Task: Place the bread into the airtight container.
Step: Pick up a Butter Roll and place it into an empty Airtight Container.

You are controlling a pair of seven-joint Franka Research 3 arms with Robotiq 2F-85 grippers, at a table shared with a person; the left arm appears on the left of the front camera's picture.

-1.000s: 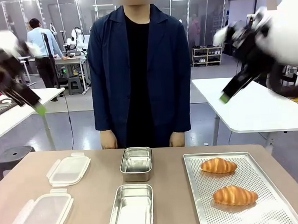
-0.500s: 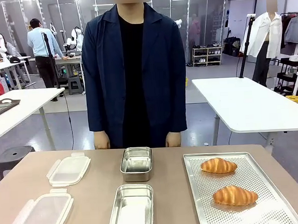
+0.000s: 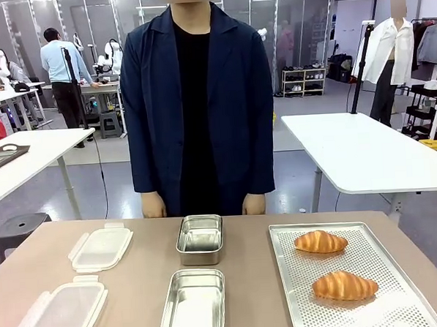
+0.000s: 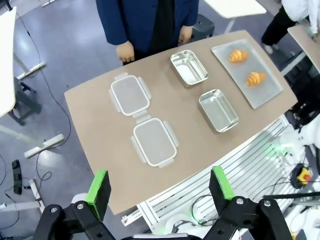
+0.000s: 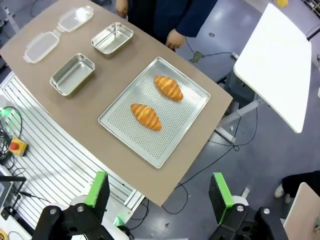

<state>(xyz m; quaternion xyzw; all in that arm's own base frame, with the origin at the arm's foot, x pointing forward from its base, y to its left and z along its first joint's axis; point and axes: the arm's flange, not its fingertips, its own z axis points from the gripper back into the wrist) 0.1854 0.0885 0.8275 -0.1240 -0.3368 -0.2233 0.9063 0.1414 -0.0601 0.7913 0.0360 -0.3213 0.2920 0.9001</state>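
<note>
Overhead, left pincer (image 4: 160, 184) and right pincer (image 5: 159, 189) gape wide above the brown table (image 4: 95, 130), grey floor (image 4: 65, 50) all around.

Two pieces of bread are counted at the lower right of the front view: the upper bread (image 3: 321, 241) and the lower bread (image 3: 344, 285). One tray (image 3: 294, 277) is counted under them. Two metal containers are counted at the lower centre: the upper container (image 3: 200, 238) and the lower container (image 3: 193, 304). Two clear lids are counted at the lower left: the upper lid (image 3: 100, 248) and the lower lid (image 3: 61, 315). One person (image 3: 197, 99) is counted at the centre, and a second person (image 3: 55, 62) at the upper left.
</note>
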